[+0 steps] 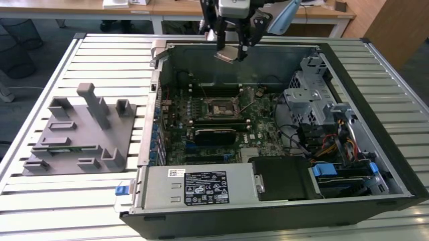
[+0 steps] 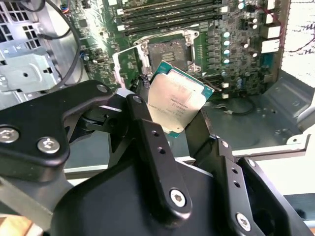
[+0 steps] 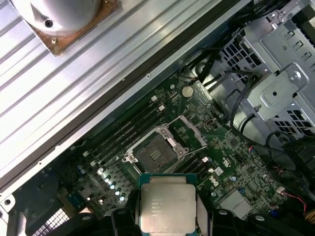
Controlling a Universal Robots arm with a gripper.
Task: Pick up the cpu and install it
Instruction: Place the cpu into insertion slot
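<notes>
While you are watching through the exterior view, gripper: your gripper [image 1: 231, 49] is hanging over the far wall of the open computer case [image 1: 375, 165], its jaws clamping the cpu [image 1: 229, 54].
Cpu, exterior view: it is hanging tilted in the air, well above the motherboard [image 1: 254, 135] and apart from the socket [image 1: 219, 108].
Case, exterior view: it is lying on its side on the slatted bench [image 1: 100, 45], and a grey fixture block [image 1: 77, 130] is sitting beside it toward the exterior view's left.
Cpu, second wrist view: the cpu [image 2: 179, 101] is showing you its silvery top plate, tilted between the two black fingers [image 2: 147, 132].
Jaws, second wrist view: they are pinching the cpu by opposite edges.
Socket, second wrist view: the socket [image 2: 167, 51] is lying uncovered beyond the cpu, not touching it, with rows of memory slots [image 2: 167, 14] running just beside it.
Cpu, first wrist view: the cpu [image 3: 167, 206] is sitting between the jaws, plate facing the camera.
Socket, first wrist view: the socket [image 3: 153, 151] is lying on the board near the cpu but apart from it, and the metal drive cage [image 3: 275, 88] is standing well off to one side.
</notes>
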